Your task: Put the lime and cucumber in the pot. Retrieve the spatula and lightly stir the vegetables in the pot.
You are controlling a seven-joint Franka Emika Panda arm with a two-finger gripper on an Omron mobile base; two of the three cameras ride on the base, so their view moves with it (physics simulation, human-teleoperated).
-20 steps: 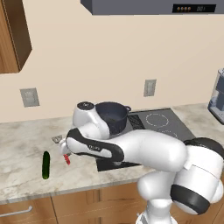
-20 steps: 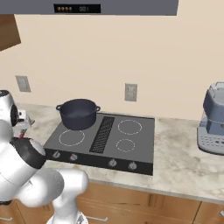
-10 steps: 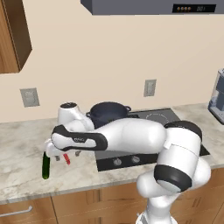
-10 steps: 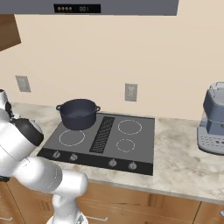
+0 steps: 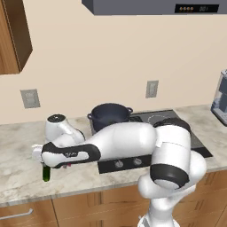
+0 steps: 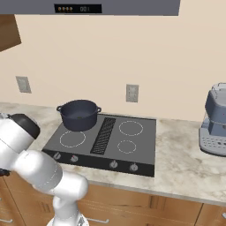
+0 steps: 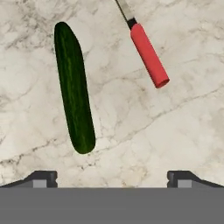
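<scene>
On the marble counter [image 7: 183, 127], cucumber [image 7: 74, 89] beyond wide-spread gripper [image 7: 111, 177], spatula [image 7: 146, 50] beside.

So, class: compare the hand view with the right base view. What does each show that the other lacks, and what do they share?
Hand view alone: the cucumber lying flat on the marble counter, the spatula with its red handle beside it and apart from it, and the open gripper above both. Right base view alone: the pot on the cooktop, a wall outlet and a coffee machine. Shared: the same marble counter surface.
</scene>
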